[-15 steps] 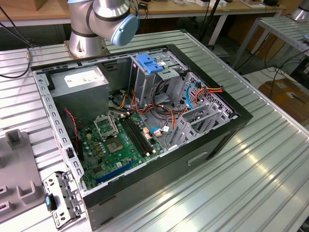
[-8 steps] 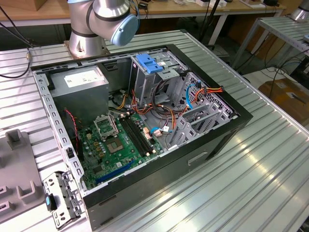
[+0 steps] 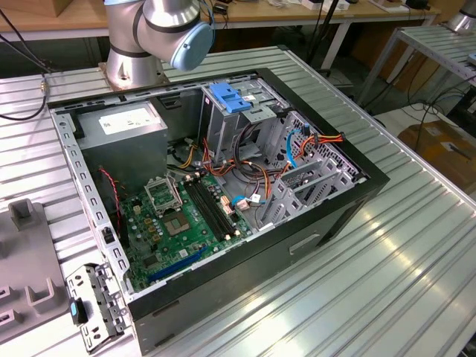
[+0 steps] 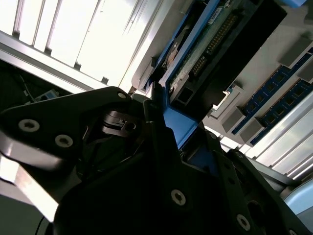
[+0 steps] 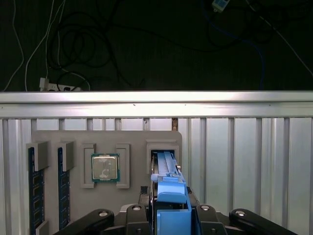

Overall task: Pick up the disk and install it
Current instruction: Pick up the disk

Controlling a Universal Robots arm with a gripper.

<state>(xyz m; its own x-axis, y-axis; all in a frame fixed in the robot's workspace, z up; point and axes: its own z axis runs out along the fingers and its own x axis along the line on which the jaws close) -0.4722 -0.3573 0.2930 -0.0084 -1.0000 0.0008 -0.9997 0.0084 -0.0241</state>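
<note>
Tabletop [image 3: 405, 253] of ribbed metal, workbenches [image 3: 52, 21] behind, disk [image 5: 166, 169] in end effector [image 5: 170, 208]

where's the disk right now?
In the first wrist view the disk stands on edge at a slot of the grey tray, right beside the CPU, its blue end at the hand.

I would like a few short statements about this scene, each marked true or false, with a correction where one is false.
1. The end effector is closed on the metal disk with blue plastic side rails. True.
2. The black computer case is covered by a side panel. False: it is open, and the green motherboard shows.
3. A square processor chip lies in a recess of the grey tray. True.
4. The disk sits inside the computer case. False: it stands on edge at the tray, beside the chip.
</note>
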